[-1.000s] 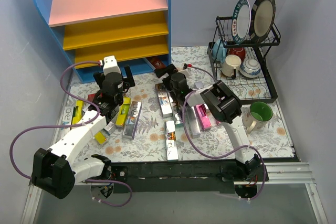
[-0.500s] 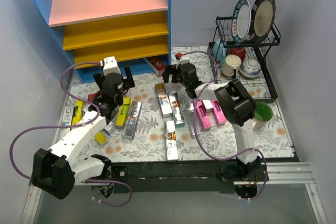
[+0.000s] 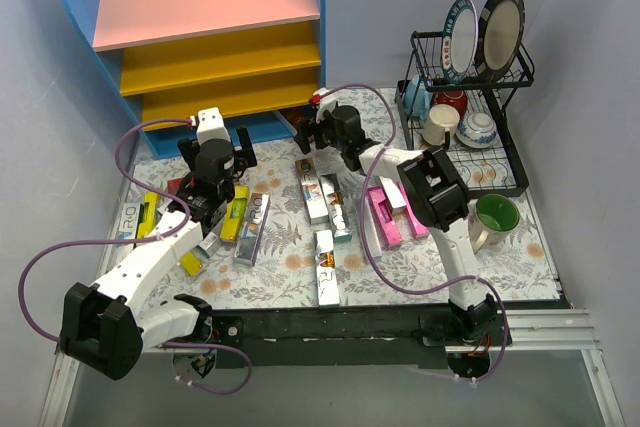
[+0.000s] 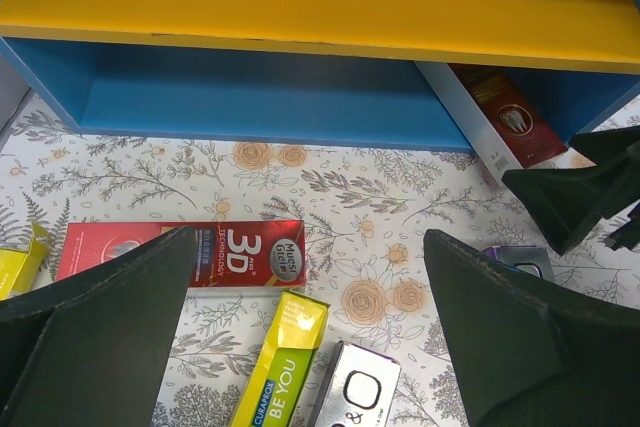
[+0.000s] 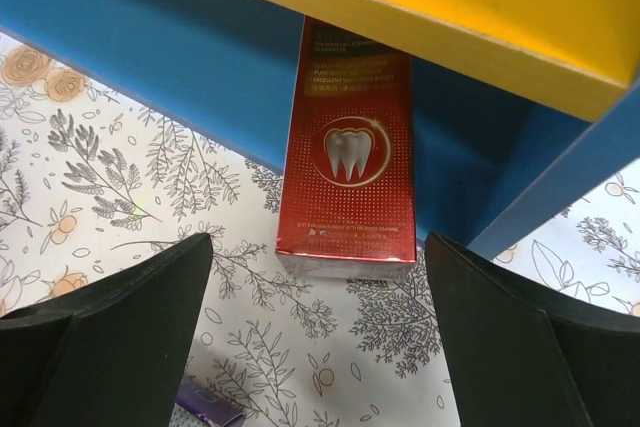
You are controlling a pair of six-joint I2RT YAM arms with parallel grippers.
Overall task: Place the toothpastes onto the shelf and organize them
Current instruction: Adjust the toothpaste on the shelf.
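Note:
The shelf [image 3: 200, 2] stands at the back left, with blue sides, a pink top and yellow boards. A dark red toothpaste box [image 5: 350, 172] lies on the shelf's blue bottom board, its far end under the lowest yellow board [image 5: 450, 7]. My right gripper [image 5: 318, 247] is open and empty just in front of that box, not touching it; it sits by the shelf's lower right corner [image 3: 322, 129]. My left gripper [image 4: 308, 237] is open and empty above a red box [image 4: 180, 254], a yellow-green box [image 4: 280, 362] and a silver box [image 4: 355, 397]. Pink boxes [image 3: 388, 215] and silver boxes [image 3: 315, 192] lie mid-table.
A black wire dish rack [image 3: 505, 162] with plates, cups and bowls stands at the back right. A green mug [image 3: 495, 215] sits in front of it. More yellow boxes [image 3: 148, 212] lie at the left of the flowered mat. The right gripper's finger shows at the right of the left wrist view [image 4: 580, 192].
My right arm has moved only a little by the shelf's lower right corner, uncovering more of the pink boxes. The left arm has not moved.

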